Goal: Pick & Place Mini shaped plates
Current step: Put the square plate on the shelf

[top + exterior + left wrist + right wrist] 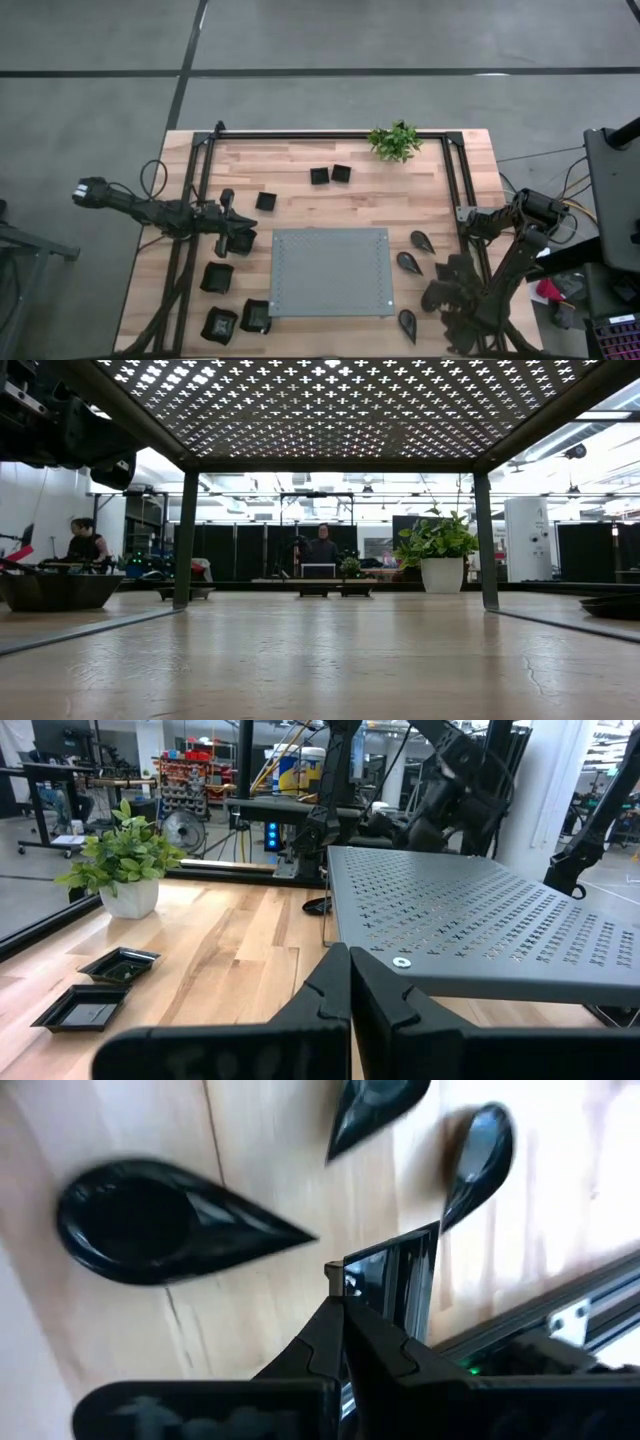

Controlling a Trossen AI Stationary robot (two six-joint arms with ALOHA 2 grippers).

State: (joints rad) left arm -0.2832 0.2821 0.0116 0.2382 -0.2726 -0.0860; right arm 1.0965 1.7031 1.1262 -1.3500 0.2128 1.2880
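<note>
Ten small black plates lie on the wooden table (300, 160), all flat. Clock directions are taken from the grey perforated metal stand at the table's middle, in the high view.

Two small square plates (319, 176) (341, 172) sit side by side at 12 o'clock, with a third small square (265, 201) at 10 to 11 o'clock. Four larger squarish plates sit at 8 to 10 o'clock: one (216, 277) just below the left gripper's fingers, one beside the stand's left edge, and two (220, 323) (255, 316) close together nearer the front edge. Three teardrop plates are on the right: two (421, 240) (407, 262) near each other at 3 o'clock and one (407, 322) at 5 o'clock, just off the stand's corner. A green plant (394, 140) stands at 1 o'clock by the far frame rail.

The left gripper (349, 975) is at 9 o'clock, just beside the stand. Its fingers are pressed together with nothing between them.

The right gripper (345, 1315) is at 4 o'clock, low over the teardrop plates. Its fingers are also pressed together. A shiny black plate is pinched upright at the fingertips.

People (85, 545) sit in the room behind the table.
</note>
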